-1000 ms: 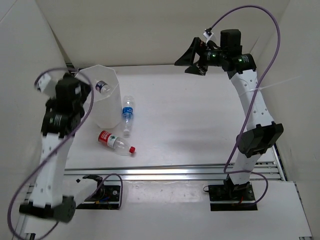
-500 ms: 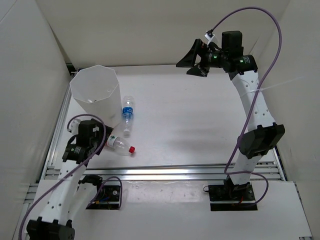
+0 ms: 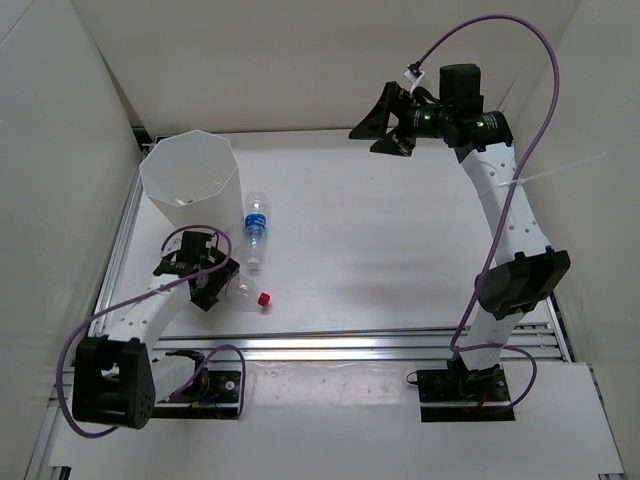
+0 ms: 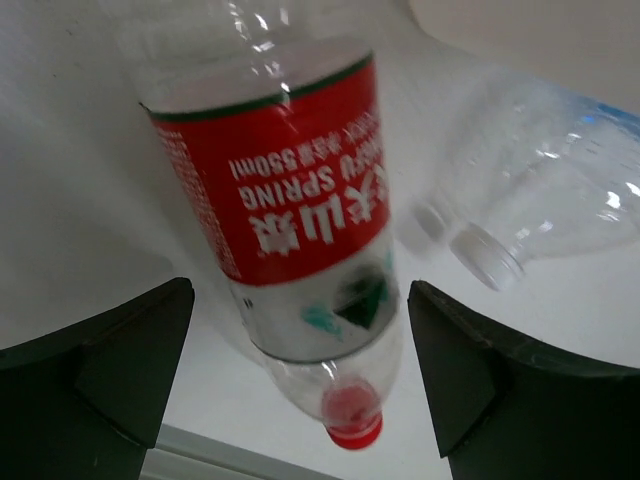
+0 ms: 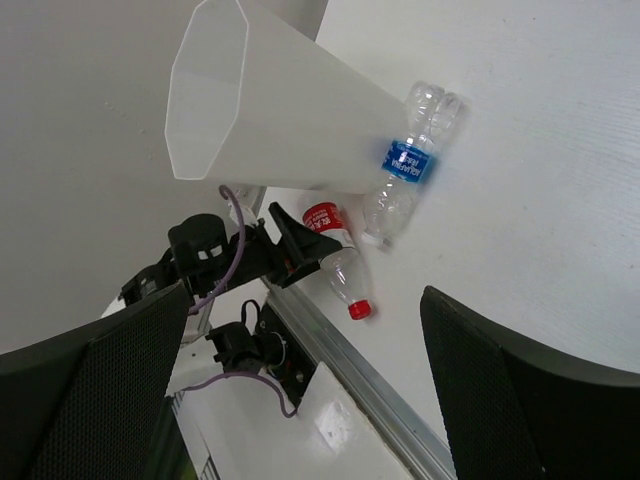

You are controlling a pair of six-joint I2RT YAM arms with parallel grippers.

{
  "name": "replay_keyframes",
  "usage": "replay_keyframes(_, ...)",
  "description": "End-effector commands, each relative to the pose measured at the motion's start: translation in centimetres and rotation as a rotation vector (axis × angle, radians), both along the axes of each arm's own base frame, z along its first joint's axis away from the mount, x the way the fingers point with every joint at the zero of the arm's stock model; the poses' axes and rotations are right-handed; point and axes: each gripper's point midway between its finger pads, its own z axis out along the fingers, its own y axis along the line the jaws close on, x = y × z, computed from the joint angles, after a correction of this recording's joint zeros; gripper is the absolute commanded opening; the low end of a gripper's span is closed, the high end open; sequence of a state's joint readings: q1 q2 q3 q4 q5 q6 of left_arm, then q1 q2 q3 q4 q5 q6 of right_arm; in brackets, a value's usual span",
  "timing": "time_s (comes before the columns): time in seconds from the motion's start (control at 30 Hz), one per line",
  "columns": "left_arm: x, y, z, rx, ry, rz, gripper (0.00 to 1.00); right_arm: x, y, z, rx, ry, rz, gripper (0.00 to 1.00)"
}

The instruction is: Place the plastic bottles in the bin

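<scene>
A red-labelled plastic bottle [image 3: 240, 290] with a red cap lies on the white table in front of the bin [image 3: 200, 215]. My left gripper [image 3: 205, 275] stands open low over its base end. In the left wrist view the bottle [image 4: 290, 200] lies between the two fingers of the gripper [image 4: 300, 378], touching neither. A blue-labelled bottle [image 3: 256, 228] lies beside the bin's right wall, seen too [image 4: 560, 190] in the left wrist view. My right gripper [image 3: 385, 125] hangs open high at the back, empty. It looks down on the bin [image 5: 280, 110] and both bottles [image 5: 405, 165] [image 5: 340, 255].
An aluminium rail [image 3: 350, 345] runs along the table's near edge and another along the left side behind the bin. White enclosure walls stand at the left, back and right. What lies inside the bin does not show clearly.
My left arm has swung down from above the bin to the table and now straddles the red-labelled bottle. A bottle seen at the bin's mouth earlier no longer shows. The right arm barely moved.
</scene>
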State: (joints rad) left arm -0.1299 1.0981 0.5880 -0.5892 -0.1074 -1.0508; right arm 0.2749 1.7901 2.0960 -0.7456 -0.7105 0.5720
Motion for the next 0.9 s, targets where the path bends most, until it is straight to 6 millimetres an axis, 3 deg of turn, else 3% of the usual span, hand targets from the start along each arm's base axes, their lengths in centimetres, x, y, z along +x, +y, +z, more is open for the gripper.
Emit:
replay_keyframes(0.0,1.7,0.6,-0.3,0.029,0.008,-0.012,0.99,-1.7,-0.4,2.5,0.015,-0.082,0.02,1.0)
replay_keyframes(0.07,1.9,0.6,-0.8,0.037,0.033,-0.021,0.86,-1.7,-0.4,2.5,0.015,-0.082,0.02,1.0)
replay_keyframes(0.17,1.7,0.8,-0.9,0.022,0.034,-0.021,0.58,-1.8,-0.4,2.4,0.013,-0.073,0.021,1.0)
replay_keyframes(0.23,1.6,0.4,0.7,-0.013,-0.011,0.006,0.56,-1.6,-0.5,2.3,0.005,-0.082,0.015,1.0)
replay_keyframes(0.27,0.3,0.5,0.8,-0.019,0.021,0.022,0.56,-1.6,-0.5,2.3,0.005,-0.082,0.015,1.0)
replay_keyframes(0.33,0.2,0.8,4.0,-0.029,-0.012,0.079,0.56,-1.5,-0.5,2.2,0.001,-0.083,0.007,1.0)
replay_keyframes(0.47,-0.9,2.2,15.0,0.04,-0.238,0.124,0.59,-1.2,-0.5,1.5,-0.004,-0.065,0.007,1.0)
replay_keyframes(0.5,-0.8,3.1,20.0,0.073,-0.35,0.146,0.59,-1.2,-0.5,1.5,-0.004,-0.065,0.007,1.0)
replay_keyframes(0.57,-0.5,4.4,25.6,0.154,-0.486,0.136,0.59,-0.7,-0.3,1.2,0.0,-0.044,0.002,1.0)
replay_keyframes(0.6,-0.2,5.3,30.6,0.195,-0.605,0.154,0.59,-0.9,-0.2,1.2,0.004,-0.042,0.01,1.0)
replay_keyframes(0.63,0.8,5.6,33.9,0.231,-0.705,0.145,0.6,-0.7,0.0,1.5,0.019,-0.042,0.017,1.0)
replay_keyframes(0.7,3.1,6.3,37.0,0.389,-0.751,0.064,0.61,-0.5,0.2,1.7,0.035,-0.033,0.021,1.0)
replay_keyframes(0.73,3.7,6.5,39.9,0.426,-0.809,0.062,0.61,-0.2,0.3,1.6,0.035,-0.033,0.021,1.0)
replay_keyframes(0.77,6.4,6.4,40.0,0.497,-0.789,0.011,0.63,0.0,0.5,1.4,0.038,-0.027,0.031,1.0)
replay_keyframes(0.83,8.6,6.5,40.9,0.545,-0.777,0.002,0.66,0.3,0.6,1.5,0.043,-0.022,0.028,1.0)
replay_keyframes(0.87,9.9,6.6,40.3,0.576,-0.744,-0.013,0.68,0.0,0.9,1.9,0.046,-0.034,0.037,1.0)
